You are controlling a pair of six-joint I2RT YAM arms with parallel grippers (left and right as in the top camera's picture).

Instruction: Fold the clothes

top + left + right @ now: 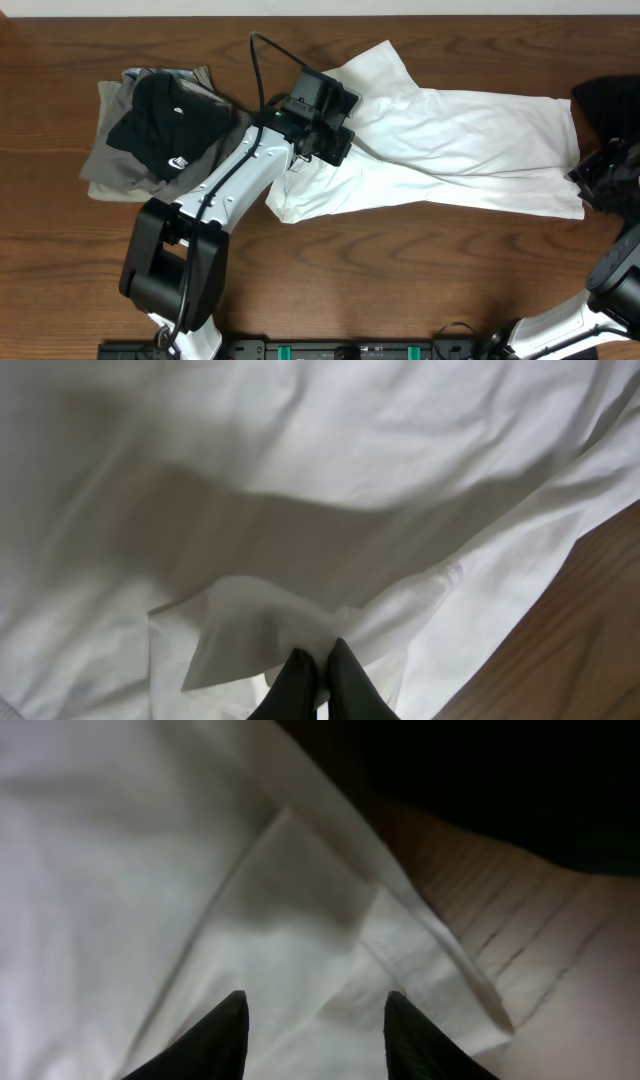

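The white T-shirt (470, 140) lies crumpled lengthwise from the table's middle to its right side. My left gripper (322, 118) is over the shirt's left end. In the left wrist view it (320, 658) is shut, pinching a raised fold of the white fabric (250, 630). My right gripper (598, 178) is at the shirt's right edge. In the right wrist view it (315, 1005) is open, its fingertips (238, 1010) just above the shirt's hemmed corner (420, 970), with nothing held between them.
A pile of folded clothes (120, 165) in khaki and grey, with a black garment (160, 125) on top, sits at the left. Another black garment (610, 100) lies at the far right edge. Bare wooden table (400, 270) runs along the front.
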